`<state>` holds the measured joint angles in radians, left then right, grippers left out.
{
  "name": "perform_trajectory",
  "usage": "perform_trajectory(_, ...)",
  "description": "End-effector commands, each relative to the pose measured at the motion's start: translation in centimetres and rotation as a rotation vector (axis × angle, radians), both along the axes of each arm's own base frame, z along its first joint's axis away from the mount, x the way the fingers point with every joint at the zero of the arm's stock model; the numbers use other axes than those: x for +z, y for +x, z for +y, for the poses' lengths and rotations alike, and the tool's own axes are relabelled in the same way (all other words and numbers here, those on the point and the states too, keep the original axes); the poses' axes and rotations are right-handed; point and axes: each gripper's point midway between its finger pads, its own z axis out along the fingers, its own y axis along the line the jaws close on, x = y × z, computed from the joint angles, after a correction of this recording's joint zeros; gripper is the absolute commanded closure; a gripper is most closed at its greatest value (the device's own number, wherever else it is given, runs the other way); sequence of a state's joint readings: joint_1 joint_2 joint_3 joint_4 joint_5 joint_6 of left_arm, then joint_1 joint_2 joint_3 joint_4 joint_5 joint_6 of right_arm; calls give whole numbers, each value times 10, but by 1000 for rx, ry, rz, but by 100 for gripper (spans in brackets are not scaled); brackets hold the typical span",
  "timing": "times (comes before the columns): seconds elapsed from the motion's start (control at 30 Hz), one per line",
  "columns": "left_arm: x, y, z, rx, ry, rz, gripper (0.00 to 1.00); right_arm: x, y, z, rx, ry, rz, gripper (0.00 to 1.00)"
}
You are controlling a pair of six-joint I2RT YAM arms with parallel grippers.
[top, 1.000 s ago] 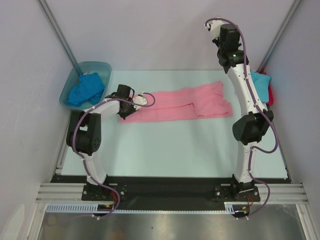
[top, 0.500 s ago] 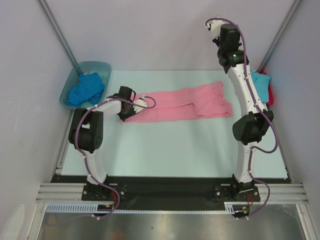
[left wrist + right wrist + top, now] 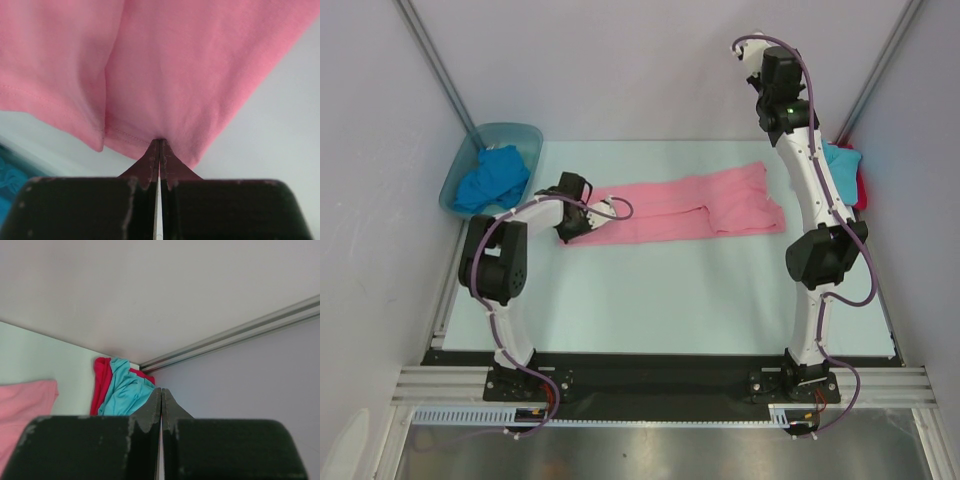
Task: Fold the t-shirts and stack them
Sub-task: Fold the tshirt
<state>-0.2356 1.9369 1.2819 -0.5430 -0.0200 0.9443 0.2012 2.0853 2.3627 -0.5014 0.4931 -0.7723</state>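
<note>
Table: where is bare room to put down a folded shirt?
Free: the wide table strip between the pink t-shirt and the arm bases. Crowded: the tub at far left, the turquoise t-shirt and red t-shirt at far right.

Left claw (image 3: 159, 144) closed, low; right claw (image 3: 161, 392) closed, raised high.

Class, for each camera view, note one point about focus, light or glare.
Top external: soft even light, pink t-shirt sharp, glare on the metal strip below. Left wrist: left claw dark, edges blurred. Right wrist: right claw blurred, turquoise t-shirt fairly sharp.
</note>
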Motion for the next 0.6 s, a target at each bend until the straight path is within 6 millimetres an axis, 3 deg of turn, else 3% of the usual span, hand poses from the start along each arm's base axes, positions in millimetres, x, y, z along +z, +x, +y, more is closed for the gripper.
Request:
perform_trajectory(0.0,-3,-47,-4,-78,-32,165,100,42,-5,-5,-17,-3,-112,100)
perform_trajectory(0.2,9,-80,-6,-187,-11,247,100,46,-2,-4,-13,-7,-129,100)
perform_trajectory(0.4,4,-109,0,-273,55,313,100,50,-4,-3,-12,-4,-135,100)
perform_trajectory(0.57,-2,-104,2,-263,76,317,100,52,-7,-6,-21,3,-140,100)
